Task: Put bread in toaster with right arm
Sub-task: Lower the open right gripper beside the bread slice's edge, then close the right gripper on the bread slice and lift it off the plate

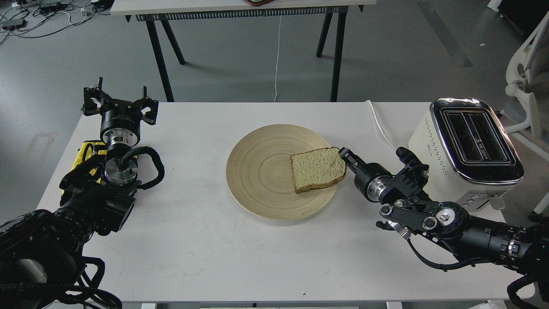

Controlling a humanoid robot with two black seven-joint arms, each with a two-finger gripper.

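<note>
The bread [318,169], a tan slice with a brown crust, lies on the right part of a round wooden plate [257,171] in the middle of the table. My right gripper [344,155] reaches in from the right and meets the bread's right edge. One dark finger [348,157] lies over the crust; the other finger is hidden, so the grip is unclear. The cream toaster [467,146] stands at the table's right end, chrome top and both slots empty. My left gripper [119,98] is open and empty at the far left.
The toaster's white cord [379,124] runs over the table towards the back edge. A yellow part [85,151] sits beside my left arm. Another table's black legs [159,56] stand behind. A white chair [525,77] is at the far right.
</note>
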